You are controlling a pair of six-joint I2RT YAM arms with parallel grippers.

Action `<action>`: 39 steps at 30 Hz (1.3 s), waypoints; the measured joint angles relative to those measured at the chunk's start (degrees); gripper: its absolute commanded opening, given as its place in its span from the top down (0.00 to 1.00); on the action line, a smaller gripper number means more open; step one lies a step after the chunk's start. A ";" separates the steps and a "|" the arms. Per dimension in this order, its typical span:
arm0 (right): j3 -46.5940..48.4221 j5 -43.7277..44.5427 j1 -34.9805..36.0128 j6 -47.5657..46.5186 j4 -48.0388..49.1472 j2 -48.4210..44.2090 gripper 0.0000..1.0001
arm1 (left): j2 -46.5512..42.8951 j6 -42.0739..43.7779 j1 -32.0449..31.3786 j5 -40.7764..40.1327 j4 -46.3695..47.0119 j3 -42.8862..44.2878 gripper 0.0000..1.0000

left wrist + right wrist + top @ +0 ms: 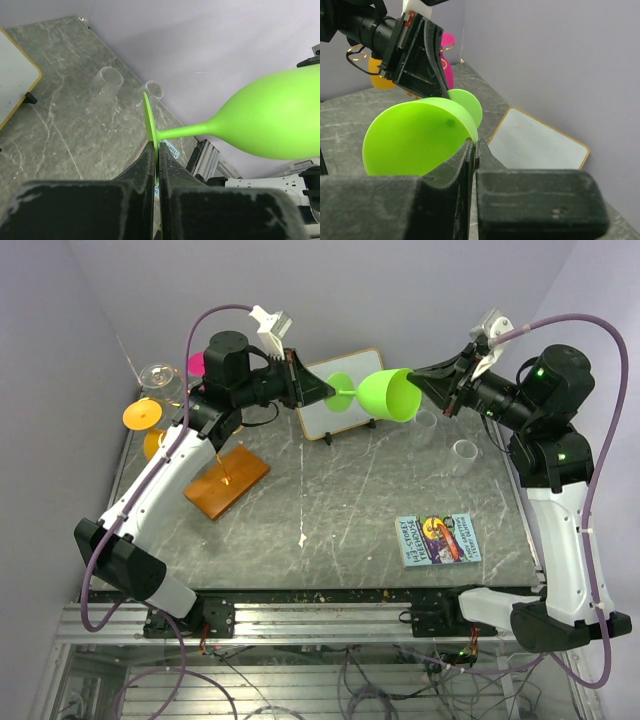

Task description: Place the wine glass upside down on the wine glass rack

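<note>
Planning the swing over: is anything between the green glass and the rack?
No loose object. Only the left tool, shut on the foot of the glass, and its arm lie between it and the rack. The right tool grips the rim.

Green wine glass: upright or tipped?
Tipped: green wine glass lies sideways in mid-air, left gripper clamping its foot, right gripper clamping its bowl rim.
</note>
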 measured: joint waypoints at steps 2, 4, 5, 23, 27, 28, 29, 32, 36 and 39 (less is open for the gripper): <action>-0.81 0.00 0.00 -0.20 0.09 -0.28 0.78 | 0.00 0.02 0.02 -0.50 0.00 -0.04 0.93; -1.64 0.02 0.00 -0.85 0.00 -0.68 0.66 | -0.04 0.22 0.00 -0.72 0.00 -0.13 0.93; -2.01 0.02 0.00 -1.09 -0.02 -0.85 0.60 | -0.07 0.46 0.00 -0.85 -0.07 -0.20 0.93; -7.61 4.39 -1.22 -13.29 -7.50 -10.58 0.33 | -9.81 10.40 7.67 -9.09 -7.21 0.70 0.93; -9.42 5.01 -1.77 -16.31 -9.77 -12.81 0.28 | -10.88 15.61 8.92 -13.73 -10.36 3.65 0.93; -10.12 5.05 -1.81 -17.07 -10.05 -13.18 0.22 | -11.06 16.85 8.96 -14.91 -11.04 4.44 0.93; -11.19 5.05 -1.84 -18.34 -10.73 -13.60 0.17 | -11.32 18.43 8.96 -16.20 -11.72 5.35 0.93; -14.12 4.57 -1.86 -21.62 -12.13 -14.03 0.09 | -12.11 23.30 8.96 -20.50 -13.75 8.41 0.93; -21.14 3.58 -1.86 -26.32 -13.27 -14.12 0.05 | -13.60 30.14 8.96 -27.30 -15.02 10.88 0.93; -27.89 2.78 -1.88 -28.81 -13.68 -13.90 0.04 | -13.92 35.19 8.76 -32.04 -15.67 12.26 0.93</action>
